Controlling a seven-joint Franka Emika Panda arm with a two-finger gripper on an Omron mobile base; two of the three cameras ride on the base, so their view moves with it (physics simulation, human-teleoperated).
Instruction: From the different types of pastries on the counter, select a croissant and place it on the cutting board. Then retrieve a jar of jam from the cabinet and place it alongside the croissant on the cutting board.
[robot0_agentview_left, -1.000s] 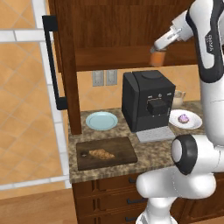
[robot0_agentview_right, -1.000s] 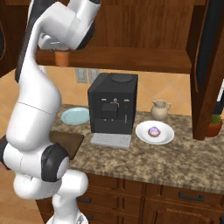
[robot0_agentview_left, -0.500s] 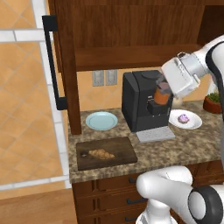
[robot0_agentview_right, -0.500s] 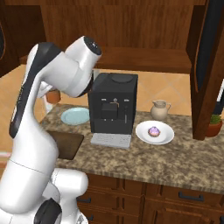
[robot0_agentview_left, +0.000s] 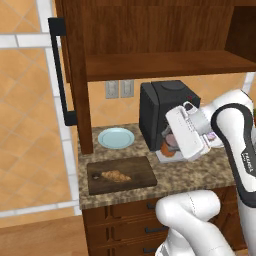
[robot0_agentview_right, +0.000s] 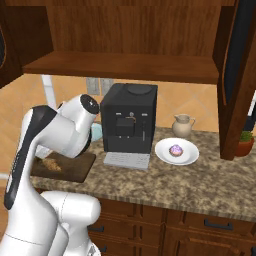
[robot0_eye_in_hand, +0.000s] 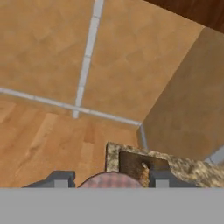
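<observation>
The orange-red jar of jam (robot0_agentview_left: 168, 150) hangs well above the counter (robot0_agentview_left: 190, 172), in front of the coffee machine, with my gripper (robot0_agentview_left: 170, 144) shut on it. In the hand view its lid (robot0_eye_in_hand: 111, 180) sits between my fingertips (robot0_eye_in_hand: 61, 178). Left of the jar lies the dark cutting board (robot0_agentview_left: 142, 170), with the golden croissant (robot0_agentview_left: 115, 175) on its left half. The board (robot0_agentview_right: 75, 169) and the croissant (robot0_agentview_right: 50, 164) also peek out past my arm in the right base view. The pink-purple frosted pastry (robot0_agentview_right: 175, 149) rests on a white plate (robot0_agentview_right: 162, 152). The cabinet shelf (robot0_agentview_left: 160, 64) is above.
A black coffee machine (robot0_agentview_left: 162, 107) stands behind the jar, and a light blue plate (robot0_agentview_left: 115, 137) lies behind the board. A cream pitcher (robot0_agentview_right: 182, 125) and a potted plant (robot0_agentview_right: 245, 142) are at the right. The open cabinet door (robot0_agentview_left: 75, 75) with its black handle (robot0_agentview_left: 59, 70) hangs left.
My arm has swung down from the cabinet with the jar, from high at the right to lower in front of the coffee machine, closer to the board.
</observation>
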